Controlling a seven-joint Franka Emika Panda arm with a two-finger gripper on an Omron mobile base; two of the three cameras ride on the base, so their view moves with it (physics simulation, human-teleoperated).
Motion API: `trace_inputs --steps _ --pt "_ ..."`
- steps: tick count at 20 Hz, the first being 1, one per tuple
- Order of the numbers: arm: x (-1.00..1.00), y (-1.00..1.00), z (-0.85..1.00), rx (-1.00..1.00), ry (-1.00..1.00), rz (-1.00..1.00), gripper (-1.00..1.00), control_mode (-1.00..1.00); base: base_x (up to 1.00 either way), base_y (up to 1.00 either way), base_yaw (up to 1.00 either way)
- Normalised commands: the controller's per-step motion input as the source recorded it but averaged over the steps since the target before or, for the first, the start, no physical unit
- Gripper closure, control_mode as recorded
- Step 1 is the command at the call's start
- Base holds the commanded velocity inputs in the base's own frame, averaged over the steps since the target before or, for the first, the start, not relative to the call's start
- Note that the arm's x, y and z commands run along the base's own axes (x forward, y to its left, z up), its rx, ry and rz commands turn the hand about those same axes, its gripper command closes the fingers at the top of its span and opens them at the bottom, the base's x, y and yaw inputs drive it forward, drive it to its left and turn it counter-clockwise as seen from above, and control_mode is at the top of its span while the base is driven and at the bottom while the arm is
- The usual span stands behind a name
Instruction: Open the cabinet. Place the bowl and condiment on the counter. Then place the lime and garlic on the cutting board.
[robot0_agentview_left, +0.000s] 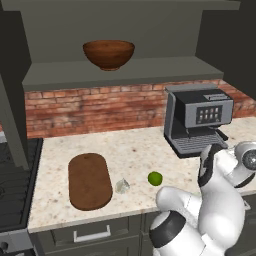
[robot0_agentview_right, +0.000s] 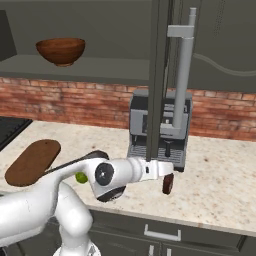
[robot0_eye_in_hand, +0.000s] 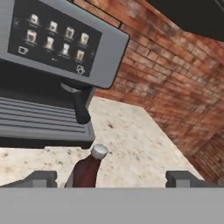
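Coffee machine (robot0_agentview_left: 199, 120): grey body, dark touch panel with white drink icons, dark spout over a ribbed drip tray. Brick backsplash (robot0_agentview_left: 95, 107): red-brown. Stove top (robot0_agentview_left: 15, 175): black, at the left edge. Drawer front (robot0_agentview_left: 90, 234): short horizontal silver handle.

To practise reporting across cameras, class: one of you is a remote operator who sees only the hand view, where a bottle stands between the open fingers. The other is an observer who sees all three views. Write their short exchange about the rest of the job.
Operator: The condiment stands on the counter, inside my open gripper. Where is the bowl?
Observer: The bowl sits on a shelf inside the open cabinet, above the counter.
Operator: And the lime and garlic?
Observer: The lime and garlic lie on the counter to the right of the cutting board. Neither is on it.
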Motion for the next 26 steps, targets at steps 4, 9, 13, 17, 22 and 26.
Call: trace_inputs --steps 4,9,13,17,22,26 --pt "-0.37 0.63 0.59 0.02 0.22 0.02 -1.0 -1.0 0.0 0.0 0.0" --pt "-0.06 0.82 0.33 0.07 0.24 0.08 -1.0 -1.0 0.0 0.0 0.0" --pt "0.0 0.75 0.51 0.1 0.19 0.13 -1.0 -1.0 0.0 0.0 0.0" --pt "0.0 0.46 0.94 0.09 0.07 0.13 -1.0 -1.0 0.0 0.0 0.0" --pt "0.0 0.25 1.0 0.08 0.0 0.13 -1.0 -1.0 0.0 0.0 0.0" --pt "0.0 0.35 0.88 0.08 0.0 0.17 -1.0 -1.0 0.0 0.0 0.0"
